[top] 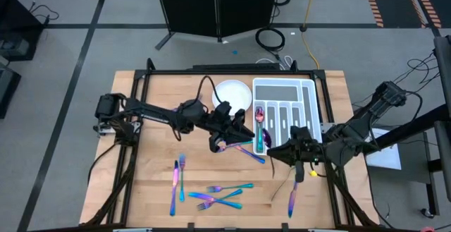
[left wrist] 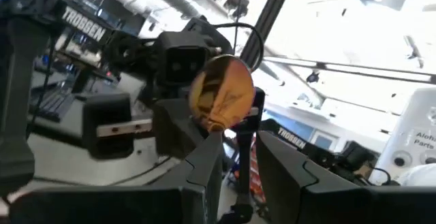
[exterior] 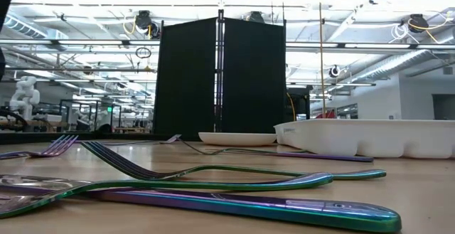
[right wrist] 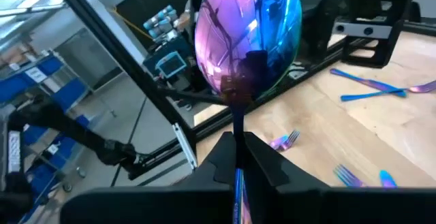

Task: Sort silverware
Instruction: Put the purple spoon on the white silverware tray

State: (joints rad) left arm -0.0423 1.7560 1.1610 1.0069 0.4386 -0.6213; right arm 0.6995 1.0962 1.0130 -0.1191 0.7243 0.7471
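loose iridescent forks and knives [top: 211, 194] lie on the near-left wooden table [top: 155, 119]. left gripper [top: 243, 135], mid-table just left of the white compartmented tray [top: 285, 112], is part open and empty. right gripper [top: 276, 152], near the tray's near edge, clamps a purple-blue spoon [right wrist: 248, 33].

- From overhead we look straight down on the whole table [top: 162, 182], both arms and the surrounding floor; it is our widest view
- At table-top height we look level across the wood, forks [exterior: 213, 173] very close, toward the white tray [exterior: 370, 138] and plate [exterior: 238, 139]; both also show from above
- Each wrist camera looks along its fingers, a spoon bowl [right wrist: 248, 30] close ahead
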